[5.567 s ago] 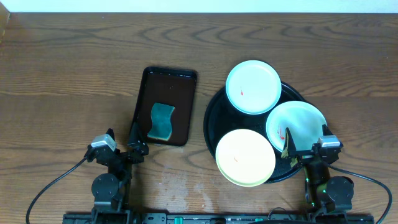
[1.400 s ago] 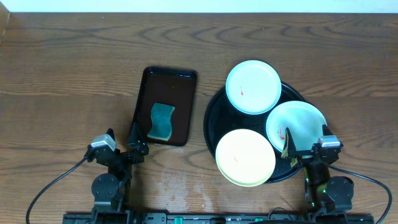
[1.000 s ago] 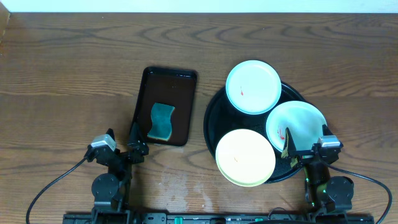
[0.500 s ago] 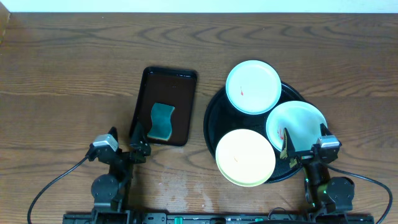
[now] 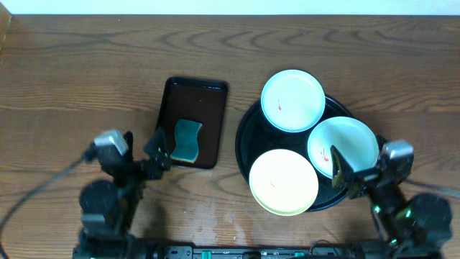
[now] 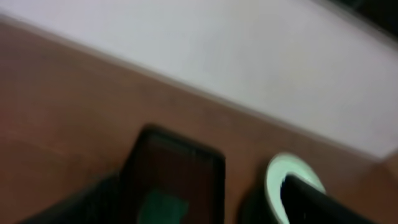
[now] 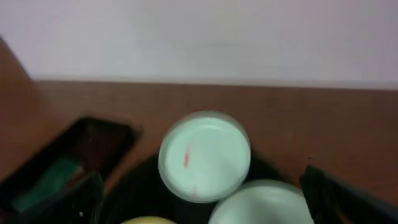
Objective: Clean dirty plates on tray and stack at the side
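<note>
Three plates lie on the round black tray [image 5: 246, 137]: a mint plate [image 5: 292, 101] with a red smear at the back, a white plate [image 5: 345, 145] with a red smear at the right, and a pale yellow plate [image 5: 284, 182] at the front. My left gripper [image 5: 144, 147] is open and empty at the front left corner of the rectangular tray. My right gripper [image 5: 359, 167] is open and empty over the white plate's front edge. The right wrist view is blurred and shows the mint plate [image 7: 205, 155] and the white plate [image 7: 264, 202]. The left wrist view is blurred too.
A small rectangular black tray [image 5: 208, 101] left of the round tray holds a teal sponge [image 5: 187, 140]. Both also show in the left wrist view: tray [image 6: 174, 168], sponge [image 6: 163, 208]. A pale wall borders the table's far edge.
Both arms have risen from their rest pose. Neither arm has shifted left or right. Plates, trays and sponge have not moved.
</note>
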